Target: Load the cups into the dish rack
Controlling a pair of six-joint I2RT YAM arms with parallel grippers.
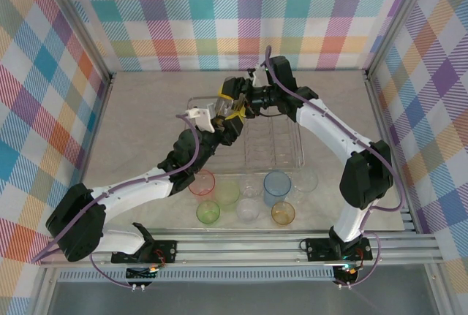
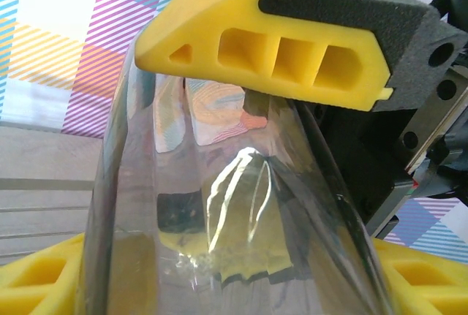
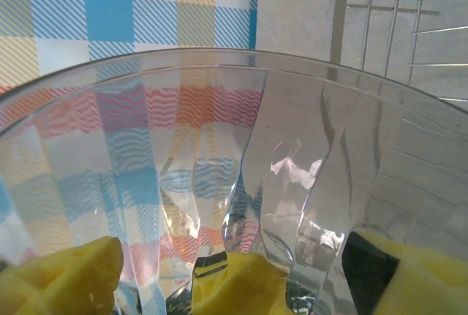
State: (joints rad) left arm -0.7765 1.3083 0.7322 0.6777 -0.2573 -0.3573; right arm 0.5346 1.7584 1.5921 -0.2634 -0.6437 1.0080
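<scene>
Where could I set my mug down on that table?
Bare table lies left of the dish rack and behind it. Crowded: the cups rowed along the near edge; left gripper and right gripper meet around a clear cup.

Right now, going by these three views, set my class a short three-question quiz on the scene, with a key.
1. True or false: the dish rack already holds a coloured cup.
2. Fill in: on the table, the orange cup stands just on the near side of the ___ cup.
3. Choose one: the clear cup above the rack sits between A) the left jaws alone, B) the right jaws alone, C) both pairs of jaws.
Key: 1 false; 2 the light blue cup; 3 C.
</scene>
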